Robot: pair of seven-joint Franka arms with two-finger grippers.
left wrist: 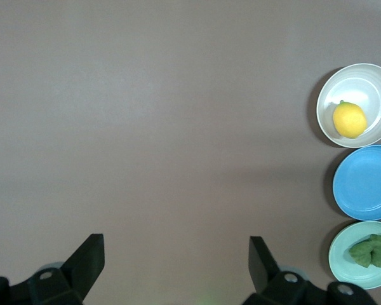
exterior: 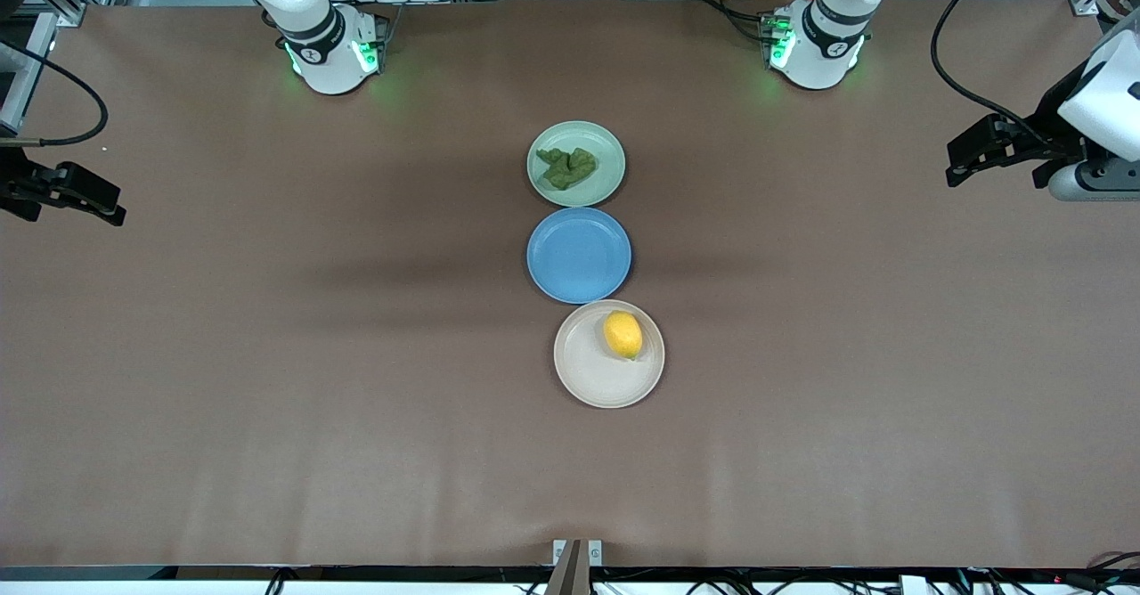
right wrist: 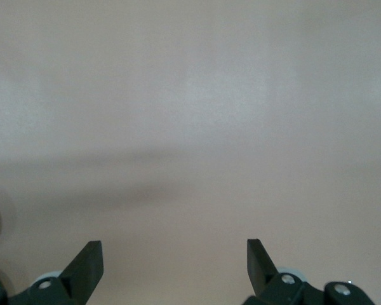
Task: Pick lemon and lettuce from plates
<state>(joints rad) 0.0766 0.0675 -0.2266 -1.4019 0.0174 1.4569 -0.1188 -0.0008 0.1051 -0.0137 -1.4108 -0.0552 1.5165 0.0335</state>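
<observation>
The lemon (exterior: 622,334) lies on the beige plate (exterior: 592,372), the plate nearest the front camera. The lettuce (exterior: 567,167) rests on the mint green plate (exterior: 607,146), the one farthest from that camera. My left gripper (exterior: 960,163) hangs open and empty over bare table at the left arm's end. My right gripper (exterior: 89,200) hangs open and empty over the right arm's end. The left wrist view shows its open gripper (left wrist: 176,254) well apart from the lemon (left wrist: 349,119), the beige plate (left wrist: 362,73), the lettuce (left wrist: 371,251) and the mint plate (left wrist: 341,262). Under the right gripper (right wrist: 174,257) is only tabletop.
A blue plate (exterior: 579,255) with nothing on it sits between the two task plates, the three in a row across the table's middle; it also appears in the left wrist view (left wrist: 365,183). Brown tabletop (exterior: 267,354) spreads on both sides of the row.
</observation>
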